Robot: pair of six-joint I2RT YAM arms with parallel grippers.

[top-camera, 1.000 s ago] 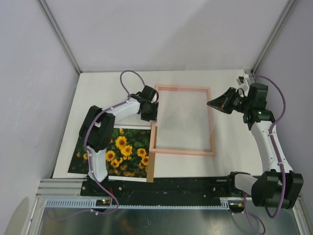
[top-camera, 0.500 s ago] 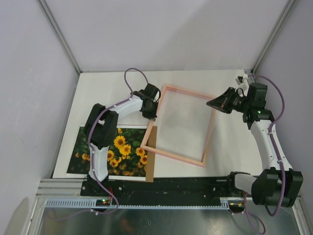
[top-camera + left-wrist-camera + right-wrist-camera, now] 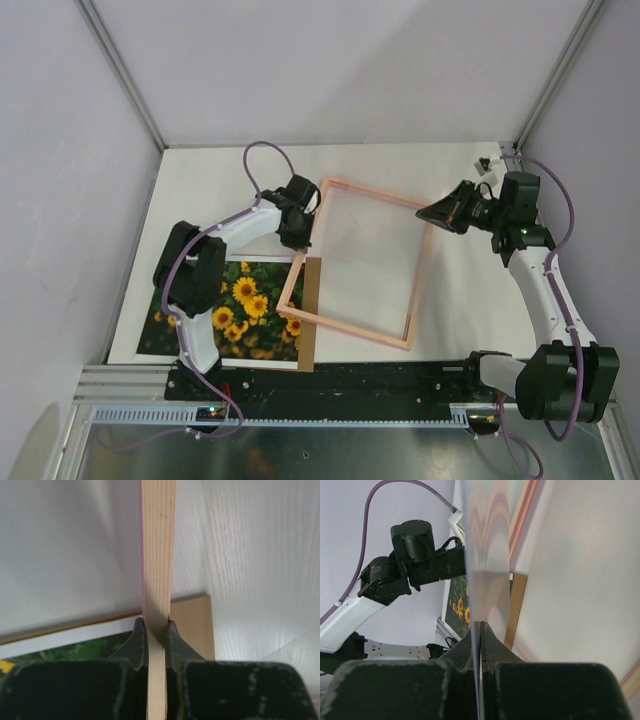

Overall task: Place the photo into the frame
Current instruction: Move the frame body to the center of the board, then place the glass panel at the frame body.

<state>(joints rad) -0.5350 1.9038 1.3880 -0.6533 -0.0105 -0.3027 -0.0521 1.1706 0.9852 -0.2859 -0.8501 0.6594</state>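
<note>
The white table (image 3: 200, 170) carries everything. The pink frame (image 3: 345, 328) lies crooked in the middle, held by the left arm. The sunflower photo (image 3: 250, 300) lies face up at the near left, just beside a brown board (image 3: 309, 352) that the frame's corner crosses. The left fingers (image 3: 138, 641) squeeze the frame's left bar. The right fingers (image 3: 495, 652) pinch a thin clear sheet (image 3: 485, 555) at its far right corner.

Left gripper (image 3: 155, 630) pinches the frame (image 3: 159, 550) rail (pale wood face, pink left edge). Below: brown backing board (image 3: 194, 622), photo (image 3: 70, 646) corner at lower left.
</note>
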